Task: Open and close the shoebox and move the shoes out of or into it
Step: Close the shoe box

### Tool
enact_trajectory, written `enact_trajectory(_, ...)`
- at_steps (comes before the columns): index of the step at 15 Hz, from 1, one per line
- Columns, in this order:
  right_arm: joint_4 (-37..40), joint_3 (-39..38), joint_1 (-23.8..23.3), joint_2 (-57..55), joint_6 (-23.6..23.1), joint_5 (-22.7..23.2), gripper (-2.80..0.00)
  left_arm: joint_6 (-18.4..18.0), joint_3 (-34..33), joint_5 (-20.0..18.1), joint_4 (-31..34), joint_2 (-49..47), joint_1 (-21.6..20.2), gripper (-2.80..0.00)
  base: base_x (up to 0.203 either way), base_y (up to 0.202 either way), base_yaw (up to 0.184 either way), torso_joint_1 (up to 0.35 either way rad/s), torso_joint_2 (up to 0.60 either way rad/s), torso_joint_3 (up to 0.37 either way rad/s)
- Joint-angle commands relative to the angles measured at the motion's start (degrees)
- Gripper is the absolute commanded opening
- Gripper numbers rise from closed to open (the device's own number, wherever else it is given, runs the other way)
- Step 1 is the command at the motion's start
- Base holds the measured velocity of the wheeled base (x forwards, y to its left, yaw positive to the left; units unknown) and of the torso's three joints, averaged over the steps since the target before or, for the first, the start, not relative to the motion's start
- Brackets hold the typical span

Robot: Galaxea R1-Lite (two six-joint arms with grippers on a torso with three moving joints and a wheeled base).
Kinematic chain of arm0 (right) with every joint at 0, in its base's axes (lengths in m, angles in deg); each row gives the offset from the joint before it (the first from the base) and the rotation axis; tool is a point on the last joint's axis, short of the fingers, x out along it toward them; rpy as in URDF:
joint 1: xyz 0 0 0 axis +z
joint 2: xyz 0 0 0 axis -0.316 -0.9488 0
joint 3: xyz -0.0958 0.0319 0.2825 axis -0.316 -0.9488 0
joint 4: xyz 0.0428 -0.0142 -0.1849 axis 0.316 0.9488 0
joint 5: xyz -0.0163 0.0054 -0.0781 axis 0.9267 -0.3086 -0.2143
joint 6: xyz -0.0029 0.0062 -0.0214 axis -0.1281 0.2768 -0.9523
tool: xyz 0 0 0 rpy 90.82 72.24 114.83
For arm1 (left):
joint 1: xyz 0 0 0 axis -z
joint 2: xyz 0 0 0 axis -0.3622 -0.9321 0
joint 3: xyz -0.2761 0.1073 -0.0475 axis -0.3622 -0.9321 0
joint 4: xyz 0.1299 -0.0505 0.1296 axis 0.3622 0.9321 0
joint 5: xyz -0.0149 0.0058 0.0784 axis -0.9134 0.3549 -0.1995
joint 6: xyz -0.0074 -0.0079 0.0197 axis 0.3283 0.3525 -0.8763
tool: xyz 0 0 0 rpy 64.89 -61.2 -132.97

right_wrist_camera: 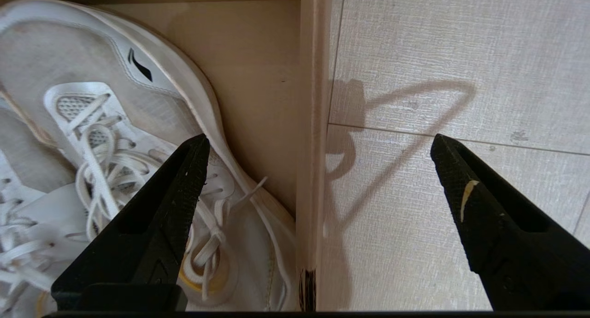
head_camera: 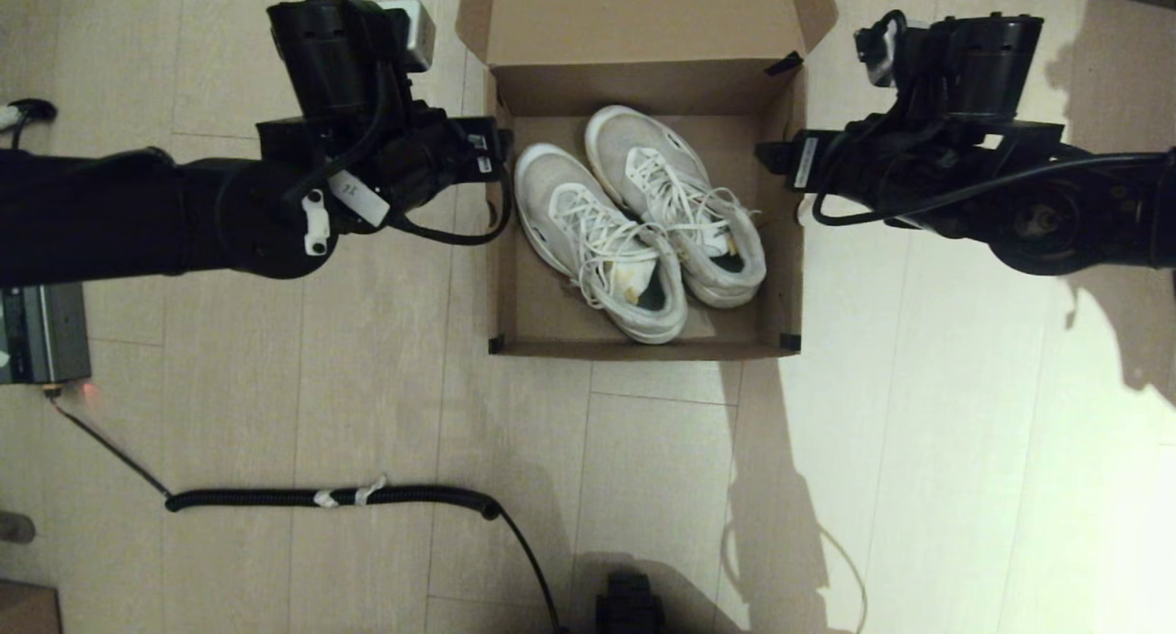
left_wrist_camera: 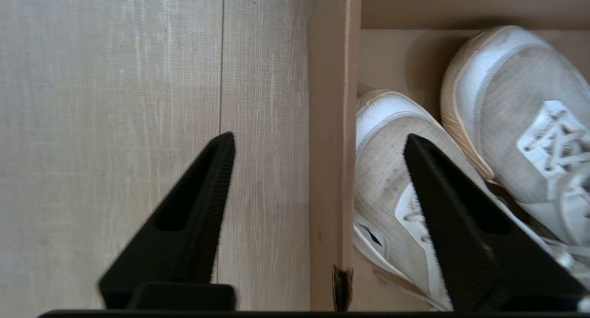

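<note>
Shoebox [head_camera: 643, 345] on the floor [head_camera: 367, 413], lid flap folded back at the far side, with the shoes [head_camera: 643, 220] lying side by side inside it. We note that the toes point toward the far wall and the heels toward the near wall, so the long axis of each shoe runs roughly away from the robot, tilted slightly toward its left at the toe end.

The left gripper [left_wrist_camera: 318, 145] hangs over the box's left wall with its fingers [left_wrist_camera: 216, 184] spread wide: one fingertip stands outside above the floor, the other inside above the toe of the nearer shoe. The right gripper [right_wrist_camera: 318, 143] mirrors this at the right wall, fingers [right_wrist_camera: 184, 179] likewise spread, one above the laces of the other shoe and one above the floor. Neither gripper holds anything.

We judge the governing relation to be this: each wall passes between a pair of fingers, while each shoe lies just inward of its nearer arm. Should the shoes come out next, each gripper would have to shift inward, off its wall. The left arm is nearer the left shoe, the right arm the right one.
</note>
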Motion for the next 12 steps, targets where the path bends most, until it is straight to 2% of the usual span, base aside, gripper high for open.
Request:
enact_trajectory(1, -0.1, 0.8, -0.4, -1.6, -0.1, -0.1, 0.0, -0.2, 1.5, 0.0, -0.1, -2.6, 0.0, 0.0, 0.0, 0.0, 0.0, 0.0, 0.0, 0.0)
enact_trajectory(4, -0.1, 3.0, -0.5, -4.1, -1.9, -0.1, 0.0, -1.6, 3.4, 0.1, -0.1, -5.3, 0.0, 0.0, 0.0, 0.0, 0.0, 0.0, 0.0, 0.0)
enact_trajectory(7, 0.1, 4.4, 0.1, -5.4, -7.4, -5.1, 0.0, -5.4, 3.7, 1.7, 0.4, -6.0, 0.6, 0.0, 0.0, 0.0, 0.0, 0.0, 0.0, 0.0)
enact_trajectory(12, 0.4, 7.8, 1.4, -6.8, -8.5, -6.5, 0.0, -7.5, 7.0, 3.2, 2.0, -6.5, 1.8, 0.0, 0.0, 0.0, 0.0, 0.0, 0.0, 0.0)
